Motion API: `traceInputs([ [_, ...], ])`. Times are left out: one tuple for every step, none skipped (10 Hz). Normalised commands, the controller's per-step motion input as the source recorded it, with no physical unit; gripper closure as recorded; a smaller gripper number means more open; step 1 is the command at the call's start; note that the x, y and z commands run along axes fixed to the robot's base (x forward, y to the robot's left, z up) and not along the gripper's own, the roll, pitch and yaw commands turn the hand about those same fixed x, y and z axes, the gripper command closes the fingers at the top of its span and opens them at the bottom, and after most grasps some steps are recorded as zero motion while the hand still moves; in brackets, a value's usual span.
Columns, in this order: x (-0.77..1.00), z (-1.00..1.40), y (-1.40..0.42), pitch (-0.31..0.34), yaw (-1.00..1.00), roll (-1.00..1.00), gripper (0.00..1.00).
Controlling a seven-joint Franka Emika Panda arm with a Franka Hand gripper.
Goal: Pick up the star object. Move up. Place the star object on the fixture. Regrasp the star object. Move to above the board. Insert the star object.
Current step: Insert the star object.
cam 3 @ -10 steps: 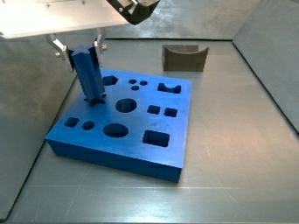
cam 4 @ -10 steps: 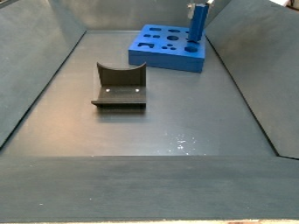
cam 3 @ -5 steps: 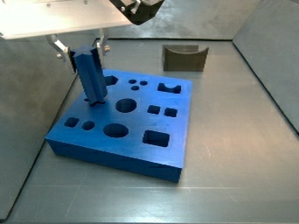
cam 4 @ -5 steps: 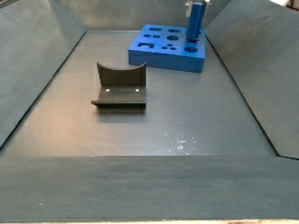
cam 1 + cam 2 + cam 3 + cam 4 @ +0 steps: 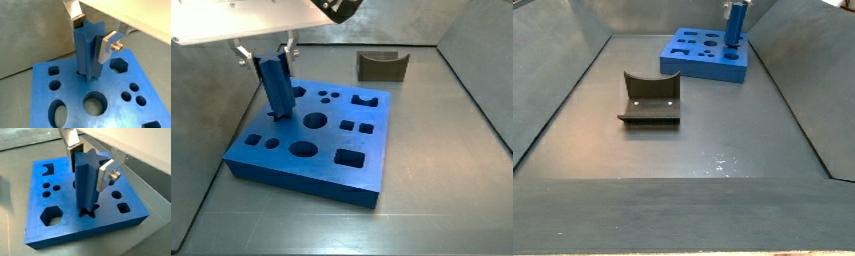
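Observation:
The star object [image 5: 274, 85] is a slim blue peg held upright with its lower end just above the star-shaped hole [image 5: 87, 212] of the board [image 5: 278, 165]. That hole lies near the board's far left edge in a side view. My gripper [image 5: 265, 50] hangs over the peg's top, its silver fingers on either side of it. In both wrist views the gripper [image 5: 93, 35] [image 5: 90, 163] looks closed, with a dark pad against the star object [image 5: 87, 50] [image 5: 85, 183]. The fixture [image 5: 381, 66] [image 5: 649, 100] stands bare on the floor, apart from the board [image 5: 714, 68].
The board [image 5: 67, 223] carries several other cut-outs: round, square, hexagonal and notched holes. Grey sloping walls [image 5: 553, 90] enclose the floor on all sides. The board sits close to the left wall [image 5: 198, 150].
The gripper has shifted slightly sideways, its fingers still near the peg's top. The star object has stayed upright in the gripper, above its hole.

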Motion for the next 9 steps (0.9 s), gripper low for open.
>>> traceInputs([
  [-0.15, -0.17, 0.08, -0.071, 0.45, -0.23, 1.00],
  [-0.09, 0.00, 0.00, 0.000, 0.18, 0.00, 1.00],
  [0.00, -0.02, 0.00, 0.000, 0.00, 0.00, 1.00],
  [0.04, -0.17, -0.12, 0.000, 0.13, 0.05, 1.00],
  [0.13, -0.24, -0.20, 0.000, 0.18, 0.10, 1.00],
  [0.12, -0.16, -0.07, 0.000, 0.11, 0.04, 1.00],
  [0.00, 0.00, 0.00, 0.000, 0.00, 0.01, 1.00],
  [0.00, 0.00, 0.10, 0.000, 0.04, 0.00, 1.00],
  [-0.02, 0.00, 0.47, -0.034, 0.25, -0.37, 1.00],
])
